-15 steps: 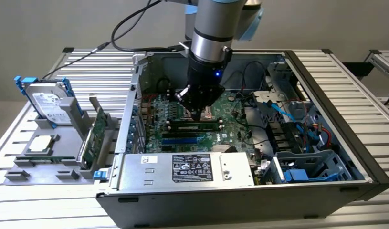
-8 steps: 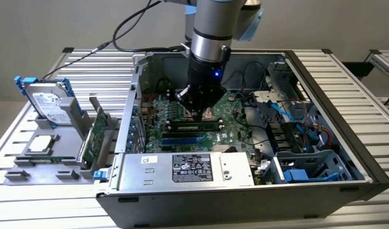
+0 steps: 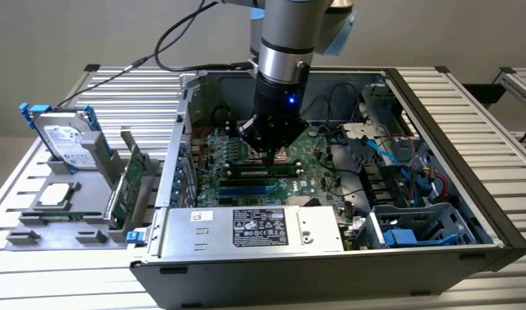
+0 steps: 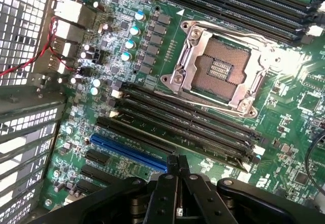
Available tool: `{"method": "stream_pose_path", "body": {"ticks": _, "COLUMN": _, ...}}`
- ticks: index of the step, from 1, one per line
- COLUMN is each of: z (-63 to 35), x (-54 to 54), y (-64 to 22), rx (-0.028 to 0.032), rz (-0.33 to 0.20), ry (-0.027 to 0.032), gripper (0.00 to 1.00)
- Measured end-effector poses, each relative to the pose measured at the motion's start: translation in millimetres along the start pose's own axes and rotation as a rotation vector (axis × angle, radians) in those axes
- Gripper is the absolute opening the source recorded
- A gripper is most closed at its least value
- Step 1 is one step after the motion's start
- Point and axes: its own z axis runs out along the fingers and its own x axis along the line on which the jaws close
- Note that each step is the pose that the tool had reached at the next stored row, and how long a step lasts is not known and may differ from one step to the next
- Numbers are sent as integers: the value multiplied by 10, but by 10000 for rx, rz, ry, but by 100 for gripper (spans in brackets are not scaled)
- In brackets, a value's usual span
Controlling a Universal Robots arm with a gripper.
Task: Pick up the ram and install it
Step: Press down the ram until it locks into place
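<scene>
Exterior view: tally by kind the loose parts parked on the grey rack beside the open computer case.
Hard drive: 1
Processor chip: 1
Green expansion card: 1
Total: 3

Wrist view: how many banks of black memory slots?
2: one bank on one side of the empty CPU socket, one bank on the other, nearer the gripper. The gripper hides some board.

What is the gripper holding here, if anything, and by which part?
Nothing is held: the gripper has its fingers shut tip to tip above the black memory slots, nothing between them.
</scene>
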Motion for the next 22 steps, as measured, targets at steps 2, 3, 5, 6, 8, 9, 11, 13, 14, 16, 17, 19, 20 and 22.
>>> {"method": "stream_pose_path", "body": {"ticks": 2, "z": 1, "x": 0, "y": 0, "rx": 7, "rz": 224, "ry": -4, "gripper": 11}}
{"method": "stream_pose_path", "body": {"ticks": 3, "z": 1, "x": 0, "y": 0, "rx": 8, "rz": 337, "ry": -5, "gripper": 11}}
{"method": "stream_pose_path", "body": {"ticks": 5, "z": 1, "x": -1, "y": 1, "rx": 1, "rz": 569, "ry": -11, "gripper": 11}}
{"method": "stream_pose_path", "body": {"ticks": 6, "z": 1, "x": 0, "y": 1, "rx": -4, "rz": 691, "ry": -12, "gripper": 11}}
{"method": "stream_pose_path", "body": {"ticks": 8, "z": 1, "x": 0, "y": 1, "rx": -18, "rz": 924, "ry": -5, "gripper": 11}}
{"method": "stream_pose_path", "body": {"ticks": 9, "z": 1, "x": 0, "y": 1, "rx": -24, "rz": 1037, "ry": 0, "gripper": 11}}
{"method": "stream_pose_path", "body": {"ticks": 11, "z": 1, "x": 0, "y": 1, "rx": -31, "rz": 1249, "ry": 11, "gripper": 11}}
{"method": "stream_pose_path", "body": {"ticks": 13, "z": 0, "x": 0, "y": 0, "rx": -27, "rz": 1453, "ry": 24, "gripper": 11}}
{"method": "stream_pose_path", "body": {"ticks": 14, "z": 0, "x": 0, "y": 0, "rx": -23, "rz": 1546, "ry": 28, "gripper": 11}}
{"method": "stream_pose_path", "body": {"ticks": 16, "z": 0, "x": 0, "y": 0, "rx": -10, "rz": 1731, "ry": 32, "gripper": 11}}
{"method": "stream_pose_path", "body": {"ticks": 17, "z": 1, "x": -1, "y": 0, "rx": -5, "rz": 1820, "ry": 33, "gripper": 11}}
{"method": "stream_pose_path", "body": {"ticks": 19, "z": 0, "x": -1, "y": 0, "rx": 2, "rz": 2002, "ry": 31, "gripper": 11}}
{"method": "stream_pose_path", "body": {"ticks": 20, "z": -1, "x": 0, "y": 0, "rx": 5, "rz": 2095, "ry": 30, "gripper": 11}}
{"method": "stream_pose_path", "body": {"ticks": 22, "z": -2, "x": 0, "y": 0, "rx": 11, "rz": 2283, "ry": 26, "gripper": 11}}
